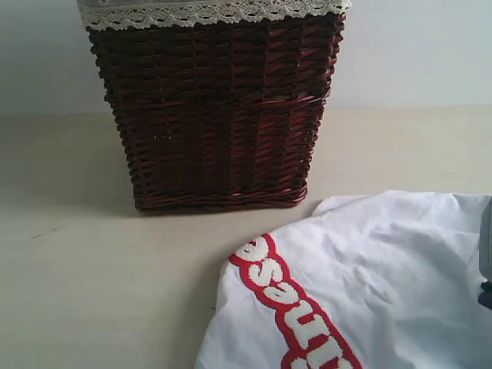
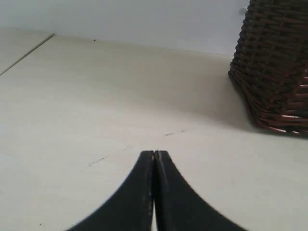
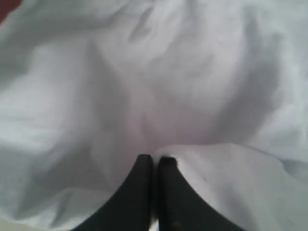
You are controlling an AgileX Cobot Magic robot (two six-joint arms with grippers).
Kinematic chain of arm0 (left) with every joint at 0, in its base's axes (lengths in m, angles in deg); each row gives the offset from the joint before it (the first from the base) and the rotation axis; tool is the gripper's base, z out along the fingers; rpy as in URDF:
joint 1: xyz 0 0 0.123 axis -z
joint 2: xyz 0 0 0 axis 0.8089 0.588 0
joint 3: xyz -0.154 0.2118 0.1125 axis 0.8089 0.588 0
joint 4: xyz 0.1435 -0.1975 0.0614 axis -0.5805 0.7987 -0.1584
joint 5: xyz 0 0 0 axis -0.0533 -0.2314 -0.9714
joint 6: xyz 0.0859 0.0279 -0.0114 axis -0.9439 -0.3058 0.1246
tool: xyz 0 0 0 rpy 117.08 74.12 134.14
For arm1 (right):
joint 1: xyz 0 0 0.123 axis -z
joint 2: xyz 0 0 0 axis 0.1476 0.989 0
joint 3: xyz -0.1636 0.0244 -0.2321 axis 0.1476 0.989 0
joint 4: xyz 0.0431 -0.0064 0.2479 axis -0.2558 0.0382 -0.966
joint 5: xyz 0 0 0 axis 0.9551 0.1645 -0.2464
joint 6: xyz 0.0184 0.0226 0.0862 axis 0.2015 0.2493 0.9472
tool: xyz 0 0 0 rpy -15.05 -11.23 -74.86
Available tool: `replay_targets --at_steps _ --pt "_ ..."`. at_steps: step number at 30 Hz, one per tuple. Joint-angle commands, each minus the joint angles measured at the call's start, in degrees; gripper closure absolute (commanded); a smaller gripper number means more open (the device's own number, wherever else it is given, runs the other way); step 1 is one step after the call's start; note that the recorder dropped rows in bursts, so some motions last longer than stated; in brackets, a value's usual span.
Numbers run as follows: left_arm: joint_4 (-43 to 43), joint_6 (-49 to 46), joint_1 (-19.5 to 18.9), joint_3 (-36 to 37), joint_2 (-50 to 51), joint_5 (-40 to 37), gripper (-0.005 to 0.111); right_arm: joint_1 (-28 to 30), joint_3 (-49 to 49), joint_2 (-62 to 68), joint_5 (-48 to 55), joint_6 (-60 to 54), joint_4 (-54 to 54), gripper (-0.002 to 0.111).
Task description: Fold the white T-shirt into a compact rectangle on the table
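Note:
The white T-shirt (image 1: 400, 261) lies crumpled on the table (image 1: 84, 261) at the front right, its red-outlined white letters (image 1: 296, 307) running diagonally along its left edge. In the right wrist view the white T-shirt (image 3: 183, 72) fills the picture, and its wrinkles run together at the tips of my right gripper (image 3: 155, 158), which is shut on a fold of the cloth. Only a grey and dark piece of the right arm (image 1: 486, 254) shows at the exterior view's right edge. My left gripper (image 2: 154, 153) is shut with nothing in it, well above bare table (image 2: 96, 96).
A tall dark wicker basket (image 1: 211, 108) with white lace trim (image 1: 207, 12) stands at the back middle of the table, just behind the shirt. The same basket (image 2: 276, 67) is ahead of my left gripper, off to one side. A pale wall (image 1: 423, 46) runs behind.

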Motion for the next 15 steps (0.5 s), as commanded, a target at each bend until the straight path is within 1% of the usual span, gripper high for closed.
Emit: replay_targets --at_steps 1,3,4,6,7,8,10,12,15 --pt "-0.01 0.12 0.15 -0.23 -0.36 0.75 0.107 -4.61 0.52 -0.23 8.06 3.13 4.78 0.108" --pt "-0.01 0.12 0.15 -0.23 -0.36 0.75 0.107 -6.59 0.81 0.67 11.01 3.03 5.92 0.104" --pt "-0.01 0.02 0.15 -0.23 -0.36 0.75 0.107 -7.55 1.36 1.43 11.47 3.03 6.78 0.1" --pt "-0.01 0.02 0.15 -0.23 -0.36 0.75 0.107 -9.04 2.61 3.18 11.47 3.13 9.17 0.09" --pt "-0.01 0.02 0.15 -0.23 -0.36 0.75 0.107 -9.66 3.54 4.53 11.12 3.13 10.38 0.082" --pt "-0.01 0.02 0.15 -0.23 -0.36 0.75 0.107 -9.8 4.1 5.45 10.45 3.13 11.15 0.077" --pt "-0.01 0.02 0.15 -0.23 -0.36 0.75 0.107 -9.8 5.3 7.32 6.74 3.13 11.31 0.065" --pt "-0.01 0.13 0.15 -0.23 -0.36 0.75 0.107 -9.8 6.09 7.69 1.06 5.09 11.05 0.062" --pt "-0.01 0.13 0.15 -0.23 -0.36 0.75 0.107 -9.8 5.99 5.24 -4.97 12.11 10.6 0.062"
